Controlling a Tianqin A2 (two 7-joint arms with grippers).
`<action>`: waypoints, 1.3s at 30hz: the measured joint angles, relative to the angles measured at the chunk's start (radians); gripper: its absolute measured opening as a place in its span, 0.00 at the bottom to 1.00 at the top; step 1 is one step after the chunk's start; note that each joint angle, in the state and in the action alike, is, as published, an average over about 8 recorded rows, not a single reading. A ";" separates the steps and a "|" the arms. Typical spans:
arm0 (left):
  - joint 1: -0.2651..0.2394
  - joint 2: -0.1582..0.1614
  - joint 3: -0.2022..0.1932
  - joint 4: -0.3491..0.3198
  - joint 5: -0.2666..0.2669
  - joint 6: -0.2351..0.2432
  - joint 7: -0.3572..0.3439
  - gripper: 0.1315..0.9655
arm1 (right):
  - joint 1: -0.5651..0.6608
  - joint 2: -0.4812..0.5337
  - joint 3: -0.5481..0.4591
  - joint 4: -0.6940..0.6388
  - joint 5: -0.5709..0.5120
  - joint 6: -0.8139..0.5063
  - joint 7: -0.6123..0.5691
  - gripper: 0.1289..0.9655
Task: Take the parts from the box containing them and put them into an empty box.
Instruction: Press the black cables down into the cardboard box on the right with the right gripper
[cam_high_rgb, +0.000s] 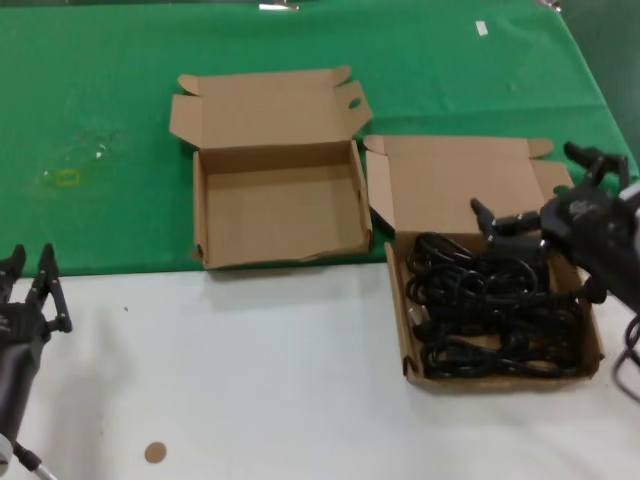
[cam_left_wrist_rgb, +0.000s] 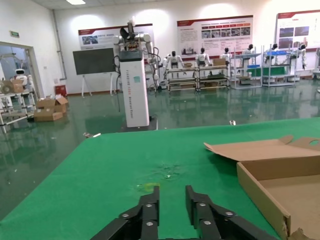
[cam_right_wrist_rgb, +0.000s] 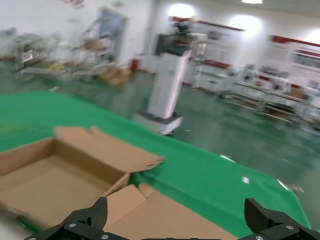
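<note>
Several black coiled power cables (cam_high_rgb: 490, 305) fill the longer cardboard box (cam_high_rgb: 406, 330) at the right, whose lid (cam_high_rgb: 460, 180) stands open behind it. The empty box (cam_high_rgb: 280, 215) sits to its left with its lid folded back. My right gripper (cam_high_rgb: 530, 185) hovers over the far end of the cable box, jaws wide open and empty. In the right wrist view the right gripper (cam_right_wrist_rgb: 175, 215) is above that lid (cam_right_wrist_rgb: 150, 215), with the empty box (cam_right_wrist_rgb: 45, 185) beyond. My left gripper (cam_high_rgb: 30, 275) is parked at the near left, jaws a little apart and empty; it also shows in the left wrist view (cam_left_wrist_rgb: 172, 200).
The cable box straddles the edge between the green cloth (cam_high_rgb: 120, 100) and the white tabletop (cam_high_rgb: 250, 380). A small brown disc (cam_high_rgb: 154, 452) lies near the front. A yellowish mark (cam_high_rgb: 66, 178) is on the cloth at the left. The empty box's wall (cam_left_wrist_rgb: 260, 187) shows in the left wrist view.
</note>
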 joint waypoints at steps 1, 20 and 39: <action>0.000 0.000 0.000 0.000 0.000 0.000 0.000 0.22 | 0.015 0.038 -0.018 0.002 -0.001 -0.019 0.016 1.00; 0.000 0.000 0.000 0.000 0.000 0.000 0.000 0.02 | 0.346 0.360 -0.155 -0.039 -0.238 -0.748 0.168 1.00; 0.000 0.000 0.000 0.000 0.000 0.000 0.000 0.01 | 0.575 0.153 -0.204 -0.297 -0.512 -1.126 0.018 0.99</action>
